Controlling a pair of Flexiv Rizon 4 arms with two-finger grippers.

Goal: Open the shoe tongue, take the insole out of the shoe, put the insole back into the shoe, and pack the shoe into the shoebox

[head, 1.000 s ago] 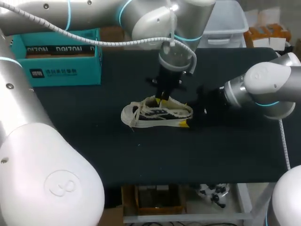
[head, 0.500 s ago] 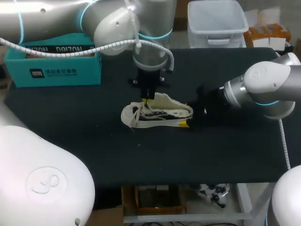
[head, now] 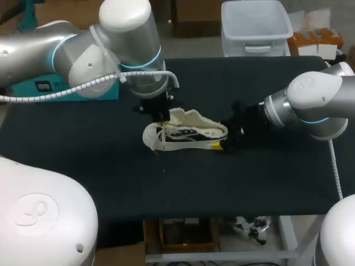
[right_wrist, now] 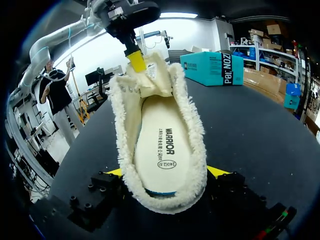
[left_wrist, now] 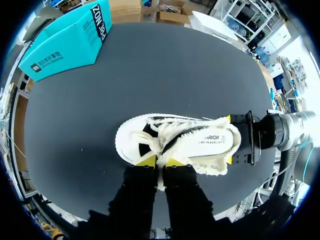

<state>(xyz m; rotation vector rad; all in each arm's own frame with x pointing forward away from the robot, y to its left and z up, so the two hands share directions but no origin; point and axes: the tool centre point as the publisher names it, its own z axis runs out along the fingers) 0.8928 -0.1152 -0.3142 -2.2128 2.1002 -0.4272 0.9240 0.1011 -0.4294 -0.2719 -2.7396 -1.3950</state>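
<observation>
- Dark desk carries a cream sneaker near its middle, with the insole seated inside.
- Left end effector pinches the lifted tongue between its tips.
- Right end effector is clamped on the sneaker's heel from both sides.
- Teal shoebox stands at the desk's far left, well apart; its contents are hidden.

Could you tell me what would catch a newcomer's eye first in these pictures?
First, the cream fuzzy-edged shoe at the centre of the table. The right pincer grips it at the heel, while the left pincer pinches its tongue up, baring the insole. Next, the teal shoebox at the table's far left corner.
</observation>
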